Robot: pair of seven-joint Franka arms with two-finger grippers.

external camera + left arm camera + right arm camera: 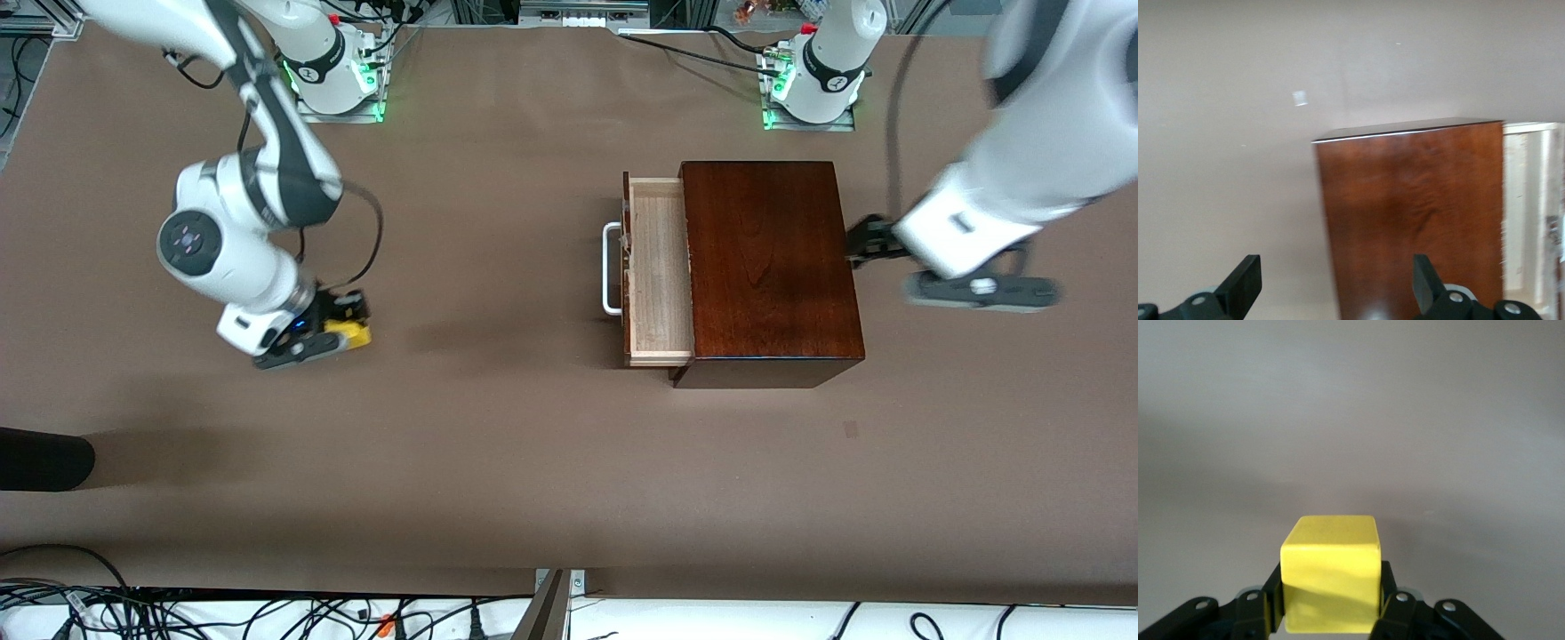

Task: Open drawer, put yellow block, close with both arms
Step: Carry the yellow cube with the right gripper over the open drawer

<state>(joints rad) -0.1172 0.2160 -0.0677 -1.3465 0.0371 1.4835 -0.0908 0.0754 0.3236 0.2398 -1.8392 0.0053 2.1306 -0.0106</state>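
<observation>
Jaws of the right gripper [1330,613] are clamping the yellow block [1331,580] at the right arm's end of the table [498,444]. Left gripper [1338,293] jaws are standing apart beside the mahogany box [769,267], whose drawer [660,271] is sitting pulled open.

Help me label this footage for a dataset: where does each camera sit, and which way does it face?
Front view: high across the table, facing both arms' bases; shows the open drawer, the right gripper shut on the yellow block.
Left wrist view: on the left arm's wrist, looking at the mahogany box; the left gripper stands open.
Right wrist view: on the right wrist, looking at the yellow block between its fingers.
Shared: block in front and right wrist views; box and drawer in front and left wrist views.
</observation>
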